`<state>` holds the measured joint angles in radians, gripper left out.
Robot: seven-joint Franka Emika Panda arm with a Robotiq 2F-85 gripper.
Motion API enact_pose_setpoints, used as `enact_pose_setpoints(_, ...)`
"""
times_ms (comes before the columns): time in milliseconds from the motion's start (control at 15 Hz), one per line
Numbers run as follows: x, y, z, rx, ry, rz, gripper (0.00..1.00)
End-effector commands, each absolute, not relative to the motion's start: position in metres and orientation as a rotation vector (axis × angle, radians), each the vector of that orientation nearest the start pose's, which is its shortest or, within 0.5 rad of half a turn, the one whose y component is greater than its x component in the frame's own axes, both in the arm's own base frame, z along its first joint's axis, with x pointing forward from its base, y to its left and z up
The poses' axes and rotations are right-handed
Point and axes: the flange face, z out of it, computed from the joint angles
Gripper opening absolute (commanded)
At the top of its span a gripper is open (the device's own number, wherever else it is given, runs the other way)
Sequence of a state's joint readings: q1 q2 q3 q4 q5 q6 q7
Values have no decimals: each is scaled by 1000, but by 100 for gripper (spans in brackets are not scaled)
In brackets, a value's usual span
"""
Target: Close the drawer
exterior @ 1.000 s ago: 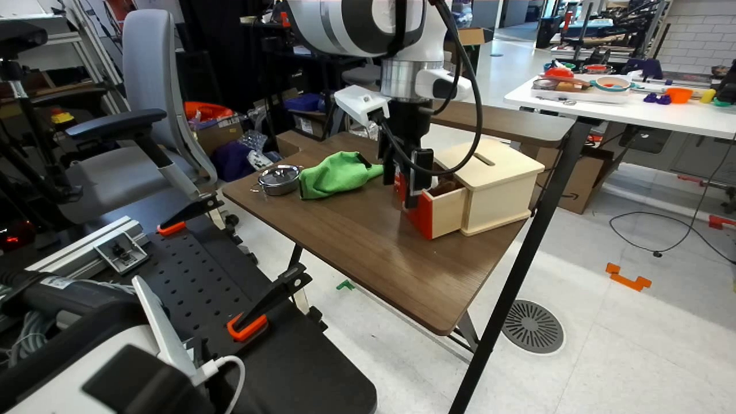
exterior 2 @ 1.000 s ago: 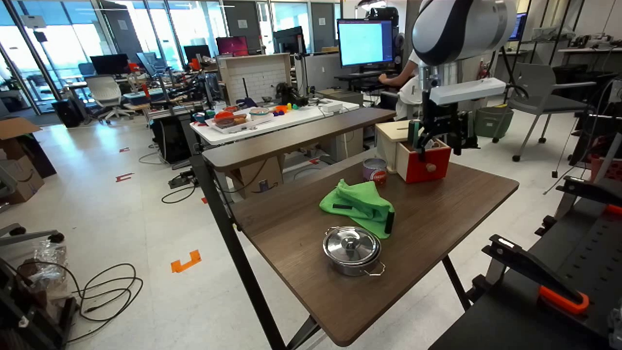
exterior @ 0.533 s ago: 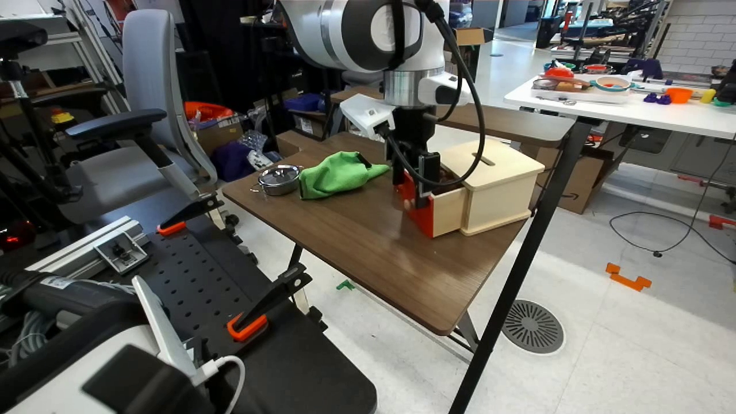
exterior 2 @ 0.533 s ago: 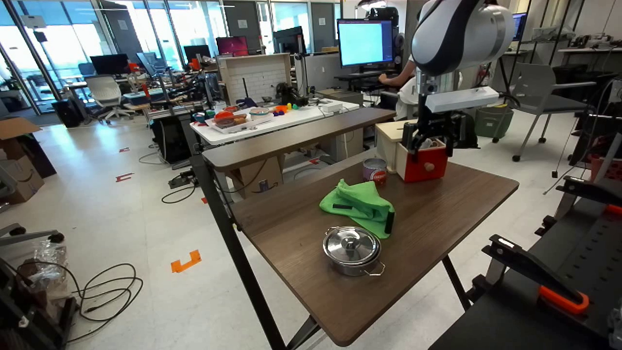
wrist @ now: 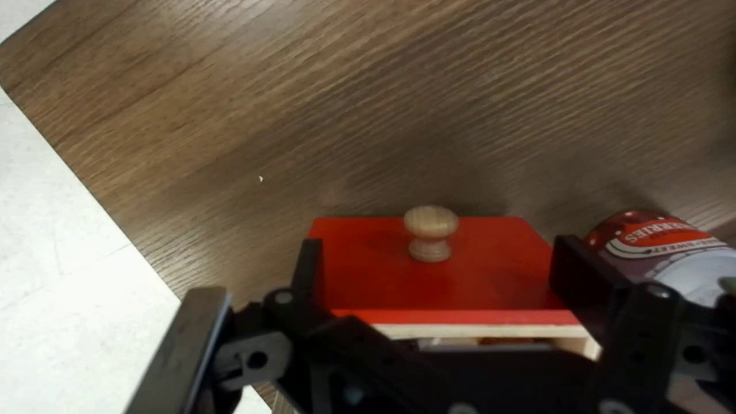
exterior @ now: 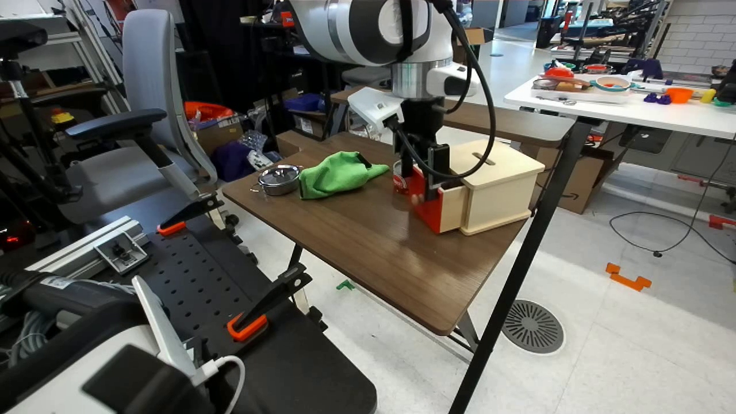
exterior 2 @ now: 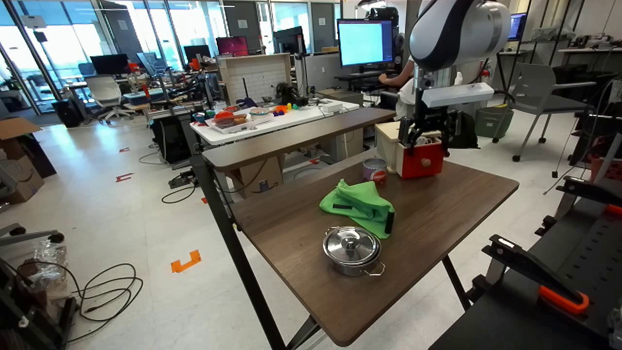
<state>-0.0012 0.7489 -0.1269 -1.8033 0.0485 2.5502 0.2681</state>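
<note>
Sitting partly open near the table's edge [exterior: 480,270], the drawer [exterior 2: 418,167] is awaiting full closure, fingers [wrist: 589,282] standing apart at its front [wrist: 374,282].

The white, dark-banded robot arm [exterior: 388,23] hangs over the brown wood-grain bench [exterior: 374,241]. Its black two-fingered gripper [wrist: 438,259] points downward, inside the edge at the wrist view's left, its fingers [wrist: 581,270] spread wide.

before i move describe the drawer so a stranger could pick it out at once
Find the brown table, then the pale wooden box standing on it. The drawer juts partly open from that box. Unlike the tin, green cloth and lidded pot, it has a flat red front with a round wooden knob.
</note>
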Motion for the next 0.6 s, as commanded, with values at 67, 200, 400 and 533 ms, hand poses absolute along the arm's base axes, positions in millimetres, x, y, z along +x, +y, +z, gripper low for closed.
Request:
enact_pose_setpoints(67,664,-91,131,-3113,680,-91,100)
enact_pose_setpoints(200,670,-96,129,-3114,694,-96,100)
enact_pose_setpoints(400,678,-100,128,-3104,722,-100,100)
enact_pose_setpoints(533,683,-103,130,-3095,743,-110,100)
